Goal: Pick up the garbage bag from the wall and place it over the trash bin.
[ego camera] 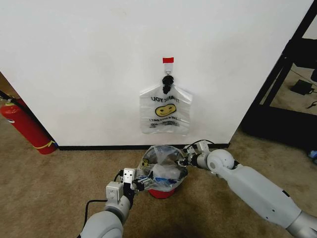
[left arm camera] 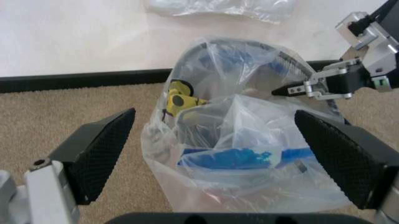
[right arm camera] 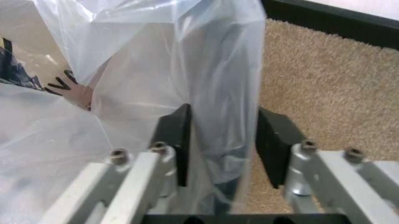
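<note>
Now, head view: garbage bag [ego camera: 163, 168] is draped in and over the trash bin [ego camera: 162, 191], which stands on tan carpet [ego camera: 44, 183] just off the white wall [ego camera: 89, 64]. Red base of bin shows under the plastic. On the wall above the bin, a bunch of bags [ego camera: 165, 115] hangs from a hook under a red tag; its lettering is mirrored, reads roughly "THANK YOU", smiley upright; smaller lines unreadable. Red fire extinguisher [ego camera: 25, 126] stands against the wall, well left of the bin. Left gripper [ego camera: 144, 181] sits at the bin's near-left rim, right gripper [ego camera: 185, 159] at its right rim.

Left wrist view: left gripper [left arm camera: 215, 158], pads wide apart, plastic between them but untouched. Yellow smiley and blue marks crumpled; print illegible. Right gripper [left arm camera: 283, 91] beyond, tips apart at the bag's edge.

Right wrist view: right gripper [right arm camera: 221, 140] fingers straddle a fold of bag [right arm camera: 156, 60] over the dark bin rim; whether the pads press it is hard to make out. Black letters partly cut off.
</note>
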### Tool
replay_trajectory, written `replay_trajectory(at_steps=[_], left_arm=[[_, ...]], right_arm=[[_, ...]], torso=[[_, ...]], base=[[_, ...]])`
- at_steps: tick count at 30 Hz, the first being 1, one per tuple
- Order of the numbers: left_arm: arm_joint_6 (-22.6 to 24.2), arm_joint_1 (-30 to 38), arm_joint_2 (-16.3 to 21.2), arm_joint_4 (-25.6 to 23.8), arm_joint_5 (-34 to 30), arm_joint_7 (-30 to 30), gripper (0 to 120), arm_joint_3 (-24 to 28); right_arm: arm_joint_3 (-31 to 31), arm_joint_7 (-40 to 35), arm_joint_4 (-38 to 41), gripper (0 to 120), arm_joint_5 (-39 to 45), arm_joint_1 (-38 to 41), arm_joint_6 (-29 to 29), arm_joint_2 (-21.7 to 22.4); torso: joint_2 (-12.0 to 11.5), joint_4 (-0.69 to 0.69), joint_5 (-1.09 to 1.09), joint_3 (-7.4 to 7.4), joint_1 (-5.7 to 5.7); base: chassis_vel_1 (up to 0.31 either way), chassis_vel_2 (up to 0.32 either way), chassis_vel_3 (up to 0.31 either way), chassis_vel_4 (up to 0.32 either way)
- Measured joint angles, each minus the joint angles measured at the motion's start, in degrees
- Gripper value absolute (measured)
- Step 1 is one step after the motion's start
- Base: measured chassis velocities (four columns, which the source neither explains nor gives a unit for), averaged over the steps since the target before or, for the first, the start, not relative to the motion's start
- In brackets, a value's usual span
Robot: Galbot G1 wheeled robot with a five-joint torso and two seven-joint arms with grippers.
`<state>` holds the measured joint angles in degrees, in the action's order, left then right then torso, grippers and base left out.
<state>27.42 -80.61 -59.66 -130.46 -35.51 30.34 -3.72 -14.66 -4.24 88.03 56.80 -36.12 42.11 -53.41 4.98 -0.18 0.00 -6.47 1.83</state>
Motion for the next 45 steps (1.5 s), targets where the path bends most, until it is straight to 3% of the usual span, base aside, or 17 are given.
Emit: replay_trajectory(at_steps=[9,18,24,27,31,32,35,38,39,40,43,45], left_arm=[[0.11,-0.36,0.22,0.17,0.01,0.01,100,0.15],[0.12,-0.08,-0.05,0.24,-0.08,0.12,100,0.21],[0.07,0.55,2.02,-1.86,-1.01,-0.48,100,0.09],[-0.23,1.27,3.6,-2.43,-1.19,-1.79,100,0.1],[-2.75,4.48,10.02,-3.2,-1.1,-8.55,100,0.44],[-4.29,6.82,13.33,-2.89,-0.61,-12.37,100,1.16],[-5.08,8.43,15.1,-2.4,-0.1,-14.57,100,1.65],[-8.53,14.74,24.11,-0.79,7.1,-25.01,100,3.05],[-8.99,15.27,26.4,-1.03,9.04,-26.71,99,3.17],[-8.99,15.27,26.4,-1.03,9.04,-26.71,99,3.17],[-8.5,17.38,35.91,-3.0,14.27,-31.48,95,5.08],[-7.85,18.39,38.38,-2.97,15.2,-32.21,94,6.65]], right_arm=[[2.18,-2.22,0.07,0,0.44,-2.14,-0.06,-1.85],[9.44,-8.27,3.68,0,3.45,-8.71,-0.11,-4.02],[19.5,-21.28,10.45,0,9.76,-16.55,-0.17,-7.88],[22.43,-23.24,11.61,0,10.93,-18.29,-0.18,-8.87],[27.24,-25.27,14.0,0,13.09,-21.63,-0.18,-9.54],[29.11,-25.51,15.13,0,13.95,-22.8,-0.18,-9.56],[29.87,-25.53,15.6,0,14.16,-23.25,-0.18,-9.56],[30.36,-25.43,15.66,0,14.37,-23.41,-0.17,-9.4],[29.93,-25.32,15.28,0,14.36,-23.03,-0.17,-9.4],[29.93,-25.32,15.28,0,14.36,-23.03,-0.17,-9.4],[28.05,-24.04,13.62,0,13.98,-21.42,-0.16,-9.52],[27.98,-23.53,13.55,0,13.43,-21.57,-0.15,-9.41]], torso=[[0.0,-0.01,-0.01,0.0,0.0],[0.0,0.01,0.01,0.0,0.0],[0.0,0.01,0.01,0.0,0.0],[0.0,0.0,0.01,0.0,0.0],[0.0,0.0,0.0,0.0,0.0],[0.01,0.01,-0.01,0.0,0.0],[0.0,0.0,-0.01,0.0,0.0],[0.0,-0.07,-0.09,0.0,0.0],[0.0,-0.05,-0.02,0.0,0.0],[0.0,-0.05,-0.02,0.0,0.0],[0.0,0.07,-0.01,0.0,0.0],[0.0,0.03,0.0,0.0,0.0]], base=[[0.0,0.0,0.0,0.0],[0.0,0.0,0.0,0.0],[0.0,0.0,0.0,0.0],[0.0,0.0,0.0,0.0],[0.0,0.0,0.0,0.0],[0.0,0.0,0.0,0.0],[0.0,0.0,0.0,0.0],[0.0,0.0,0.0,0.0],[0.0,0.0,0.0,0.0],[0.0,0.0,0.0,0.0],[0.0,0.0,0.0,0.0],[0.0,0.0,0.0,0.0]])
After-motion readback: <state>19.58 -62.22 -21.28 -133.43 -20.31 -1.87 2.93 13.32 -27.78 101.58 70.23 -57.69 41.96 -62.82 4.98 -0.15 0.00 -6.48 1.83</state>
